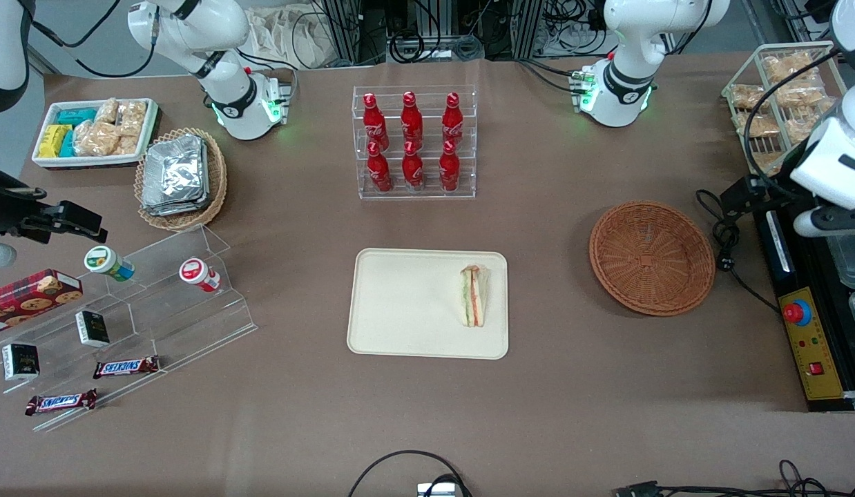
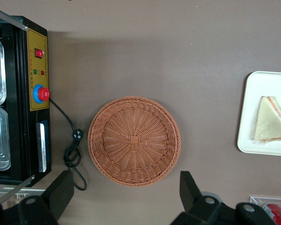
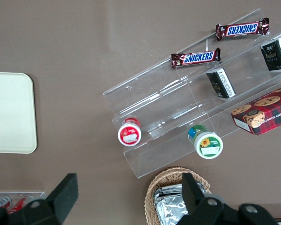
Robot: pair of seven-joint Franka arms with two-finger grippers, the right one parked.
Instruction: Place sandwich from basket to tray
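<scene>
Gripper point(image 2: 124, 199) of the left arm hangs high above the basket point(image 1: 652, 257), toward the working arm's end of the table, with its 2 fingers point(image 2: 189, 187) spread wide and nothing between them. In the wrist view the dark fingers frame bare table just beside the basket's rim, so the hand looks released and well clear of everything.

That basket holds nothing; its woven floor shows whole in both views. The sandwich point(image 1: 473, 295) stands on the tray point(image 1: 400, 304), on a narrow side, near the tray edge that faces the basket and clear of the rim. It sits there probably because that edge is the shortest reach from the basket, and the low rim keeps it from sliding off onto the brown table cover.

Seen from the front, the sandwich's long axis runs from nearer the camera to farther from it, parallel to the tray's short sides. The cut face, with its orange-red and green stripes, shows along that length. In the wrist view the wedge point(image 2: 271, 120) is a white triangle, its filling edge along one slanted side, though the picture's border cuts part of it off.

Judging by this layout, the move looks finished: sandwich on tray, basket empty, hand open and apart from both.
</scene>
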